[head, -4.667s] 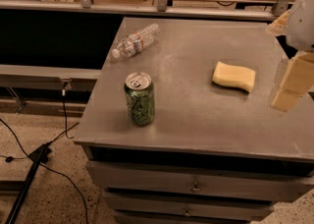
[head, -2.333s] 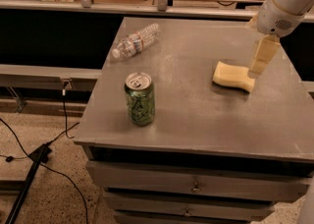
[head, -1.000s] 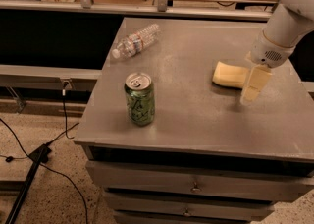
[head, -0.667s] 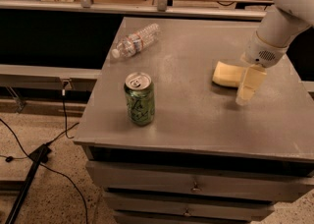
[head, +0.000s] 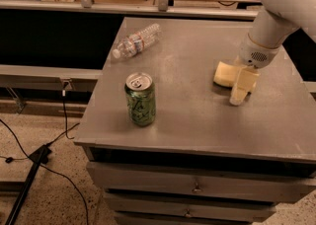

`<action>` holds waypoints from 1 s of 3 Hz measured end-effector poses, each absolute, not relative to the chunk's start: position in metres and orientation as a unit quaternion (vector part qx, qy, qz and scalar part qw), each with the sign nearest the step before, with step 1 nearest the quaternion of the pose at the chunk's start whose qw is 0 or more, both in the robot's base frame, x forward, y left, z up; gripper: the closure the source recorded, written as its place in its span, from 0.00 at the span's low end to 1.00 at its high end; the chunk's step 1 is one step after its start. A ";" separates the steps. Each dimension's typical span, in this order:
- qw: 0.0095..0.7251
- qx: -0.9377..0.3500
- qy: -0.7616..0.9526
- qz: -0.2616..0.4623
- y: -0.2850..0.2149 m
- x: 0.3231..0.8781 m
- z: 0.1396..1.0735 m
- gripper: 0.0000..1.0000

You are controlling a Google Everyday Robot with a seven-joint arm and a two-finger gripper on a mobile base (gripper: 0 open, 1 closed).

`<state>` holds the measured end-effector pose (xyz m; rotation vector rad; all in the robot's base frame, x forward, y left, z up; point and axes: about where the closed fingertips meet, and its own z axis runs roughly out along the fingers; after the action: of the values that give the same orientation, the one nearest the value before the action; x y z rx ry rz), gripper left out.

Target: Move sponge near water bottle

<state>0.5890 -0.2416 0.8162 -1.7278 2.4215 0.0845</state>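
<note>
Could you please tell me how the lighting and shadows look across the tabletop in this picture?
Camera view: warm, dim light, a soft pale sheen on the table, no hard glare. Camera view: a small dark shadow under the front edge of the sponge, with the gripper at its right end.

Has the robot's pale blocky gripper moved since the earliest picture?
Yes. The gripper has shifted left from the grey metal table's right edge, and is now at the pale yellow foam sponge's near right side.
</note>
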 end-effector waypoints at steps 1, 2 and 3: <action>0.083 -0.579 0.811 0.028 -0.241 0.590 0.814 0.39; 0.083 -0.579 0.811 0.029 -0.241 0.590 0.823 0.71; 0.083 -0.579 0.811 0.029 -0.241 0.590 0.831 0.93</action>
<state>0.5900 -0.2409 0.8313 -1.7280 2.4200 0.0855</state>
